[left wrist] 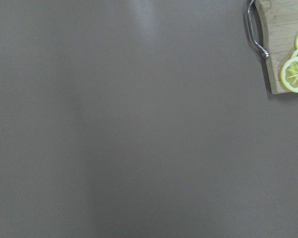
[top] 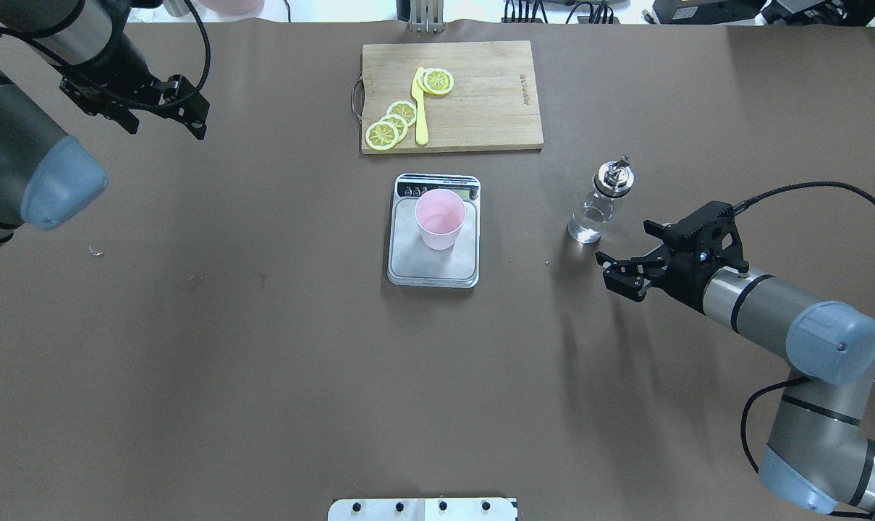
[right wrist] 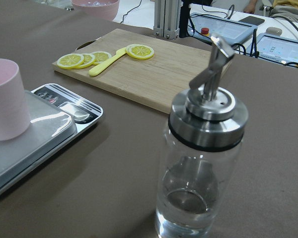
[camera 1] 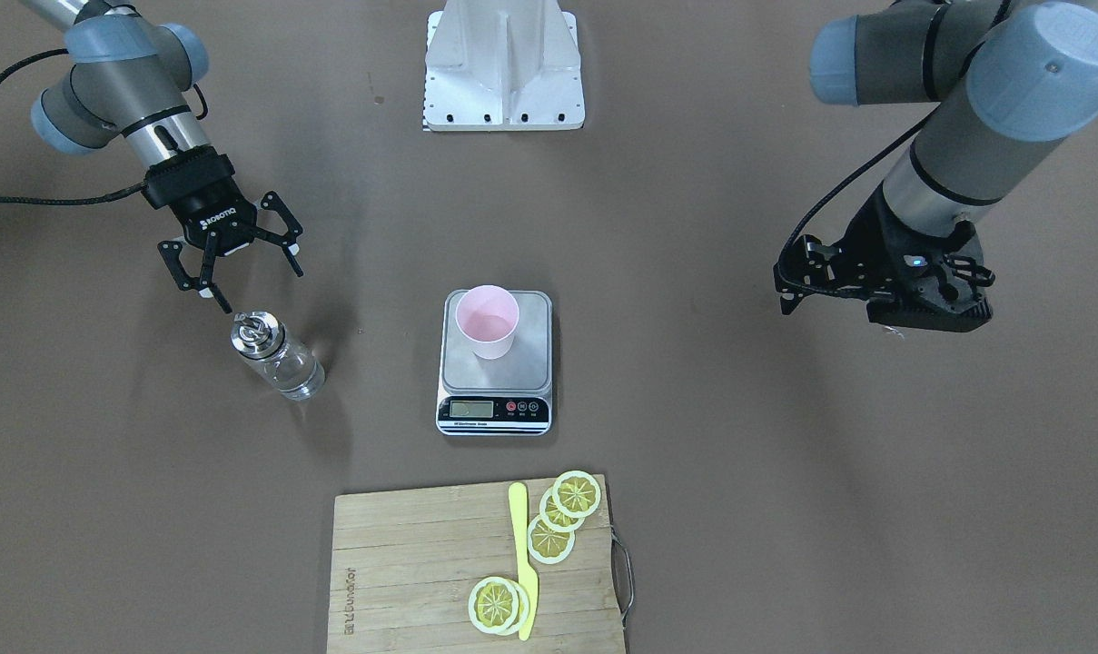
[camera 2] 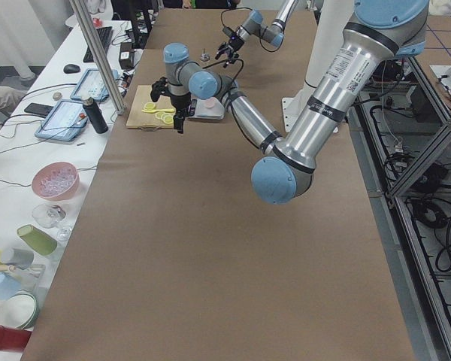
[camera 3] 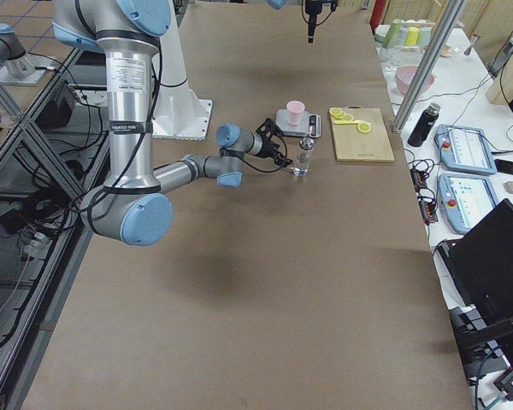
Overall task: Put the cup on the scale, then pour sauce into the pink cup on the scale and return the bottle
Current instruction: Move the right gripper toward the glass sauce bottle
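The pink cup (top: 440, 218) stands upright on the scale (top: 408, 253). It sits on the grey platform toward the display end, inside the platform's edges. In the front view the scale's screen is lit, but its digits are too small to read.

The bottle (top: 598, 202) stands upright on the table (top: 263, 362), well to the scale's right on the robot's right side, apart from everything else. Its silver pourer cap is on, and a little clear liquid lies at the bottom of the glass.

The right tool (top: 629, 253) hangs near the bottle, on the side away from the scale and closer to the robot. Its fingers are spread wide and hold nothing. No part of it touches the bottle.

The left tool (top: 166, 123) is far to the scale's left and raised off the table. Its fingers look spread as well, with nothing between them.

Beyond the scale, away from the robot, lies a wooden cutting board (top: 495, 94). On it are lemon slices (top: 383, 134) in two small groups, with a yellow knife (top: 420, 108) between them.
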Available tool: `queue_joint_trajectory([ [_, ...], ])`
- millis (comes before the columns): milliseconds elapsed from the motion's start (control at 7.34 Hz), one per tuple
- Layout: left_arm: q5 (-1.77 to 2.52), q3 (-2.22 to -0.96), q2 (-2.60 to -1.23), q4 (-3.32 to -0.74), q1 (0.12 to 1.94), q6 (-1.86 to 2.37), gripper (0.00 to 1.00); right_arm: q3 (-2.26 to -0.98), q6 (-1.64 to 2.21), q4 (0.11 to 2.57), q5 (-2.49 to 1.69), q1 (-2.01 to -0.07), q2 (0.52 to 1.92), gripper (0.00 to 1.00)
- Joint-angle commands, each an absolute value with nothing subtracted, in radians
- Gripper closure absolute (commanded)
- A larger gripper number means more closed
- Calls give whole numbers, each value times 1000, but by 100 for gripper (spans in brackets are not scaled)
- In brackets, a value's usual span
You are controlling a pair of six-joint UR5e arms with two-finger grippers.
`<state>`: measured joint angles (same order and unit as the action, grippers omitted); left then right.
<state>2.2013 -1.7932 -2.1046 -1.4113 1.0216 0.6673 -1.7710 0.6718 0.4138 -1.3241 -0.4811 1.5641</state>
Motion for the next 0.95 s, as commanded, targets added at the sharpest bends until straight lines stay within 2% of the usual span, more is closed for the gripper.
queue_joint_trajectory([
  [0,2201,-1793,-2105,-1411,1020,667,1,-1761,667,413,-1327,-498,1565,3],
  [817,2201,-1793,-2105,-1411,1020,667,1,-1681,670,405,-1324,-511,1497,4],
])
